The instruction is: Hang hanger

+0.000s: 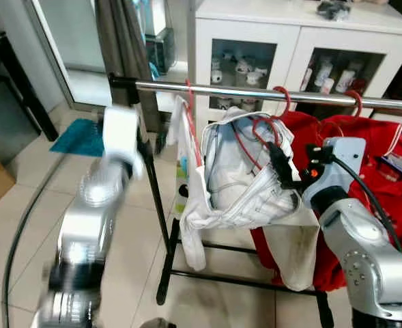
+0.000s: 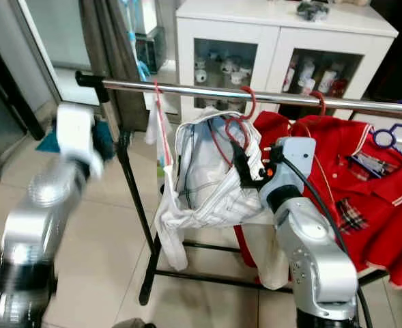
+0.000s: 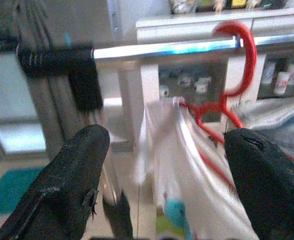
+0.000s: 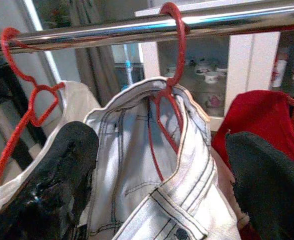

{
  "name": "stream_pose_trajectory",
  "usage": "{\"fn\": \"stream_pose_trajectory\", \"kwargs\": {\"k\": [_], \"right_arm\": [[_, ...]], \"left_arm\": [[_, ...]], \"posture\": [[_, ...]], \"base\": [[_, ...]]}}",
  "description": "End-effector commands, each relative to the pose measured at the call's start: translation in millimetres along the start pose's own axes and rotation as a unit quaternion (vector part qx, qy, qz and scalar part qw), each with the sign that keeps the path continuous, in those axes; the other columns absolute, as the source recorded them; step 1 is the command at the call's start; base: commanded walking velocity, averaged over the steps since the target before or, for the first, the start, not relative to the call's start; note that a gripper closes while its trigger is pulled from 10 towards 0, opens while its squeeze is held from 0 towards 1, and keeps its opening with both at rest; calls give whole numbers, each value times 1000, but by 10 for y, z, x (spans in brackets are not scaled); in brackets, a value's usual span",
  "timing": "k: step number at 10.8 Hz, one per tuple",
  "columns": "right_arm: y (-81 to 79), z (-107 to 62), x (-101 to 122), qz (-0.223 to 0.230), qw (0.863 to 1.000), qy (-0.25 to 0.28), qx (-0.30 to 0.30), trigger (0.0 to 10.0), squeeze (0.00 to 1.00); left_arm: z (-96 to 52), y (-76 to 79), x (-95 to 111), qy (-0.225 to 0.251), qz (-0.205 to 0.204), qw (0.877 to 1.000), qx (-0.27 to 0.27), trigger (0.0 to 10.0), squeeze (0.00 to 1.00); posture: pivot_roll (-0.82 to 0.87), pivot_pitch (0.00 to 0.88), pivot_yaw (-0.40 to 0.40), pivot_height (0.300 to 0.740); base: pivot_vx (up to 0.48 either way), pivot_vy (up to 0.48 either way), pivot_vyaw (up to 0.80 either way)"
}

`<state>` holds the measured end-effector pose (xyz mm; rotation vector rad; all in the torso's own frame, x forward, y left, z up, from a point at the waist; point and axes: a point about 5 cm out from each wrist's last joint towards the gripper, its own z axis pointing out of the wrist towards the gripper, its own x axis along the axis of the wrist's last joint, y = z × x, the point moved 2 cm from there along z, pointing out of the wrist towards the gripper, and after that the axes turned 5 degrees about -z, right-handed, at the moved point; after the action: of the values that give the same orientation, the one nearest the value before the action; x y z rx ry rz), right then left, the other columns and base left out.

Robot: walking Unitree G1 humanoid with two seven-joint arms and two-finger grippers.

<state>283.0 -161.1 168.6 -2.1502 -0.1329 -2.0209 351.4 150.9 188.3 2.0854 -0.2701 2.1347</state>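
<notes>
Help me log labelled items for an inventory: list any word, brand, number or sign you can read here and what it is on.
No text can be read anywhere.
Bottles in the white cabinet: labels too small and blurred to read.
Red polo shirt tag: too small to read.
White shirt: no text visible.

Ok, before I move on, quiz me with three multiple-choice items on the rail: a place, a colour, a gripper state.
1. Where is the hook of the white garment's hanger?
A. over the rail
B. on the floor
C. on the cabinet

2. What colour is that hanger?
A. blue
B. red
C. black

3. How are the right gripper's fingers?
A. shut on the rail
B. shut on the hanger
C. open

A: the hanger hooks over the rail.
B: it is red above the white garment.
C: the right gripper has its fingers spread.
</notes>
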Motion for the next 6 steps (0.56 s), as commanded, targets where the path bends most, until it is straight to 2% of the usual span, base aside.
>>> {"fn": "stream_pose_trajectory", "kwargs": {"k": [1,2,3,4,5,6], "right_arm": [[16,-4,31,6,1000,3,8,10000,1000],[29,2,13,-15,1000,-10,8,10000,1000],[37,6,12,-49,999,-18,9,10000,1000],[31,5,126,-106,994,23,1,10000,1000],[15,-26,142,-115,993,31,-1,10000,1000],[38,-50,199,-150,986,69,-18,10000,1000]], "left_arm": [[40,-6,15,8,3,1000,-9,10000,1000],[109,-42,70,16,-15,1000,-17,10000,1000],[118,4,96,8,-28,997,-73,10000,1000],[53,23,110,16,-30,995,-93,10000,1000],[-11,-28,81,13,7,997,-75,10000,1000],[18,-214,198,49,17,999,7,10000,1000]], "posture": [[-38,0,4,740],[-47,0,12,740],[-53,0,23,740],[-54,0,29,740],[-52,0,37,740],[-41,0,31,740]], "base": [[0,0,0],[0,0,0],[0,0,0],[0,0,0],[0,0,0],[0,0,0]]}}
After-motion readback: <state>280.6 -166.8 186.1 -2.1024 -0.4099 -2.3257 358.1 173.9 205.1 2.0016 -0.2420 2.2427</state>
